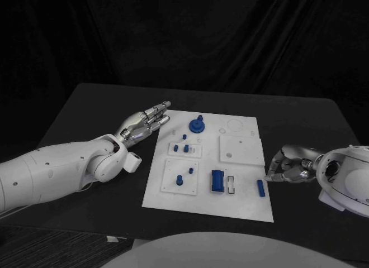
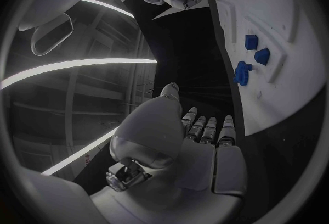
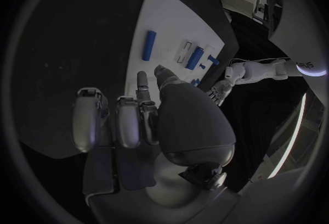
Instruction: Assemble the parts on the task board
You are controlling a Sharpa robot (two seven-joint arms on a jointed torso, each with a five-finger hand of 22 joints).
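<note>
White task board point(image 1: 233, 201) lying flat in the middle of the black table point(image 1: 80, 111), its near edge toward the robot. Nearest row on the board: a square inset plate at the near left with a small blue peg point(image 1: 180, 180) standing in it; to its right a blue block point(image 1: 218, 181) beside a pale slotted piece point(image 1: 230, 181); farther right a blue bar point(image 1: 260, 188) lying loose on the board, close to the right edge. Right hand point(image 1: 288, 169) just off that right edge, next to the blue bar, fingers curled in toward the palm and holding nothing; the right wrist view shows its thumb and index fingertips over the board's edge. Middle row: two short blue pegs point(image 1: 181, 148) standing side by side in a small plate at the left; a plain white square plate point(image 1: 241, 149) to the right. Far row: a blue round piece point(image 1: 197, 126) with a knob near the far left corner. Left hand point(image 1: 146, 124) beside the board's far left edge, off the board, fingers stretched out straight and close together, holding nothing.
</note>
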